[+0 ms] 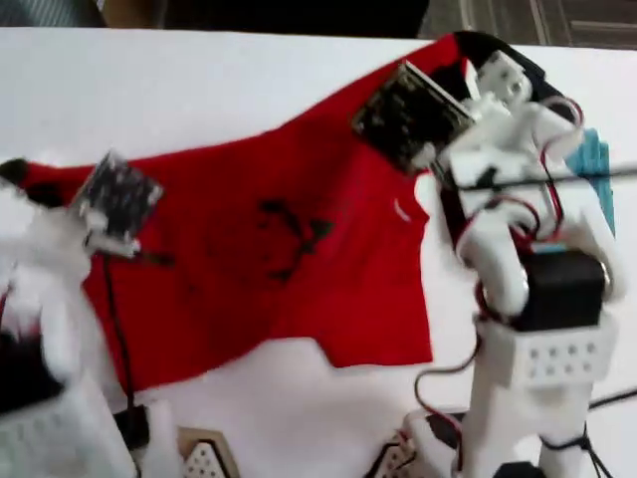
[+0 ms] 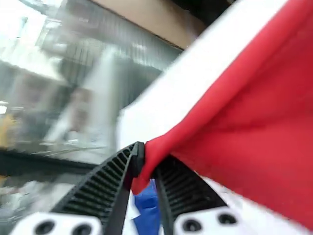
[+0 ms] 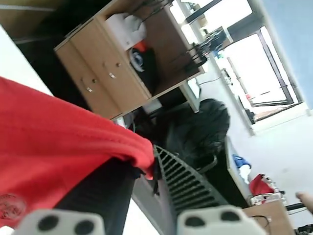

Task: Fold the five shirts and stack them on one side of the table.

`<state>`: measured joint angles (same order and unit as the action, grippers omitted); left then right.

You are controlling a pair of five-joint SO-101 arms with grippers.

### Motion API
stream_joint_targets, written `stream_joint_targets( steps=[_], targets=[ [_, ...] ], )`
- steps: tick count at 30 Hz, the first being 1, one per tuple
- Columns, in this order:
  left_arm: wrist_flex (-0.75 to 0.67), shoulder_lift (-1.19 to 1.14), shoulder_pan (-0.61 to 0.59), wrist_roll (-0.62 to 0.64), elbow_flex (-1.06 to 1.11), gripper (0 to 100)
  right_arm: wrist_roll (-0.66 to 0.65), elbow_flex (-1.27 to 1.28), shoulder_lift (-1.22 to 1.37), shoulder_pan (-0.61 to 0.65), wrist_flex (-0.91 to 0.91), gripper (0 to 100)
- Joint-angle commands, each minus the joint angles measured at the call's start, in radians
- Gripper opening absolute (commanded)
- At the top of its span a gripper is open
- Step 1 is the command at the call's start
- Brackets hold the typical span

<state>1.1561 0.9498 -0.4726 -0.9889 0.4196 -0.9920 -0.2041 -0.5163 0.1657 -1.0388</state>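
Left gripper (image 2: 146, 162) clenches one corner of the red shirt (image 2: 244, 112), right gripper (image 3: 145, 164) clamps another; its long axis runs between them (stretched across the table (image 1: 149, 90)).

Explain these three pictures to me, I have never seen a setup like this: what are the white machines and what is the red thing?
These are two small white robot arms at a white table. One picture looks down from above. The other two come from cameras on each arm's wrist, looking along its black jaws. A red shirt is stretched over the table. In both wrist pictures the jaws are shut on an edge of it, one arm at each end. Some blue cloth lies near one arm.
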Motion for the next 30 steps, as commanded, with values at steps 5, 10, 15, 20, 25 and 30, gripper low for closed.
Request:
stream_joint_targets(
  steps=[5, 10, 15, 20, 25, 30],
  targets=[
    [-0.052, -0.236, 0.061, -0.005, -0.07, 2, 0.011, -0.005, 0.13, 0.005, 0.036, 2.0],
    [-0.095, -0.384, 0.06, -0.009, -0.079, 2, 0.011, -0.003, 0.237, 0.004, 0.033, 2.0],
    [-0.094, -0.52, 0.061, -0.003, -0.162, 2, 0.032, -0.003, 0.375, 0.002, 0.035, 2.0],
    [-0.094, -0.663, 0.06, -0.009, -0.283, 2, 0.052, -0.009, 0.519, -0.001, 0.041, 2.0],
    [-0.094, -0.845, 0.066, -0.005, -0.381, 2, 0.054, -0.009, 0.628, -0.002, 0.082, 2.0],
    [-0.066, -1.017, 0.089, -0.003, -0.46, 2, 0.052, -0.035, 0.656, -0.012, 0.104, 2.0]
  ],
)
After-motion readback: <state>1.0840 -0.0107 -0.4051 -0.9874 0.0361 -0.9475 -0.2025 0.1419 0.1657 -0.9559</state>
